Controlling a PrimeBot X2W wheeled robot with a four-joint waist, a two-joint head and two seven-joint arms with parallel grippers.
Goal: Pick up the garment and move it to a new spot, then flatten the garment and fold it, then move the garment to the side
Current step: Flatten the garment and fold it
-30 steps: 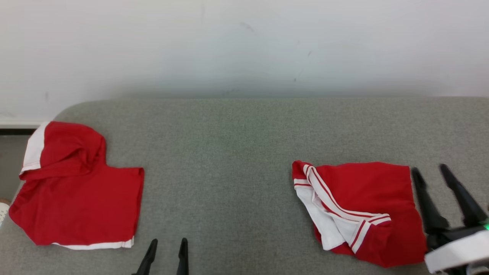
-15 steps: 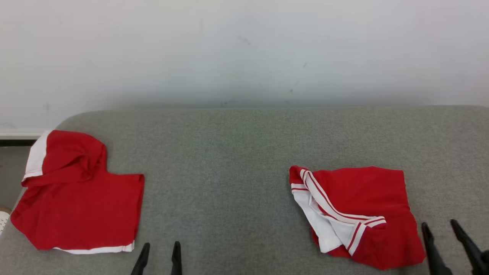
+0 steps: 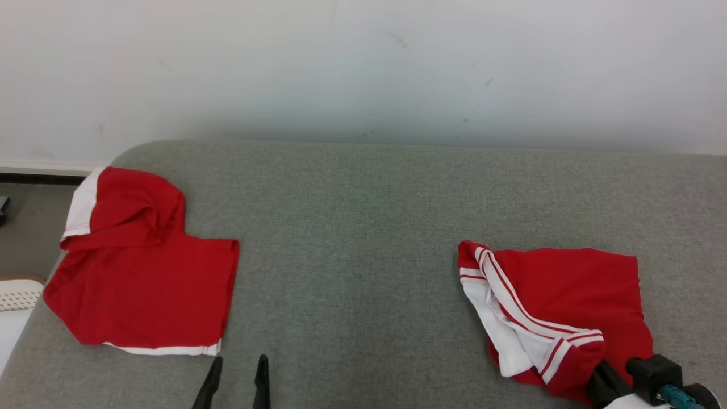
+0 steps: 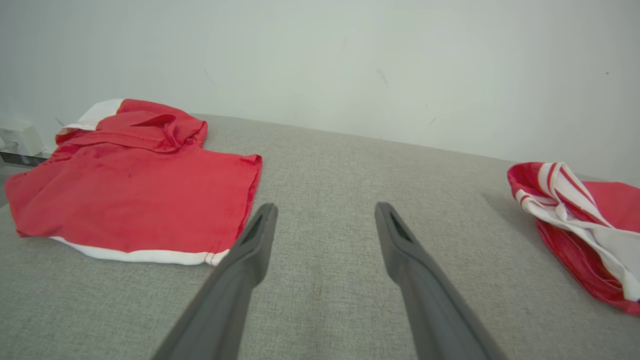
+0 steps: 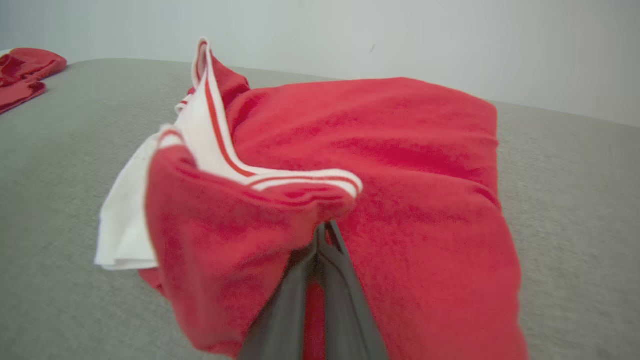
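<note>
In the right wrist view the fingers (image 5: pixel 345 300) of the right gripper (image 5: pixel 322 232) are closed on a raised fold of the garment (image 5: pixel 400 150), their tips at its edge. In the head view the bottom edge crops the left gripper (image 3: pixel 239 363), and a pale perforated object (image 3: pixel 20 292) at the left edge is unidentifiable.

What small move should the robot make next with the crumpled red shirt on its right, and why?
Probably lift the right tool a little: it looks shut on the near fold of the red jersey, which lies crumpled on the grey cushion. Raising it would free the cloth for moving. The left tool hangs open.
</note>
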